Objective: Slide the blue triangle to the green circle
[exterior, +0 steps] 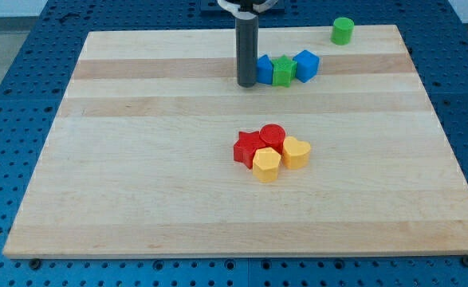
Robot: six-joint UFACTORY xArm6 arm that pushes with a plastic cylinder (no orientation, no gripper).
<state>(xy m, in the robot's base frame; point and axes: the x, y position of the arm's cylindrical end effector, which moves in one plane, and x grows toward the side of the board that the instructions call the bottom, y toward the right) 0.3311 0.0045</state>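
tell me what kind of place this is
Probably a robotics lab bench: a wooden board sits on a blue perforated table, with small coloured blocks like the green circle, and my tip touching the blue triangle.

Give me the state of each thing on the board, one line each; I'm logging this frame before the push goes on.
my tip: on the board, against the left side of the blue triangle.
blue triangle: partly hidden by the rod, touching the green star.
green star: between the two blue blocks.
blue cube: touching the star's right.
green circle: alone, upright, top right.
red star, red circle, yellow heart, yellow hexagon: clustered, touching.
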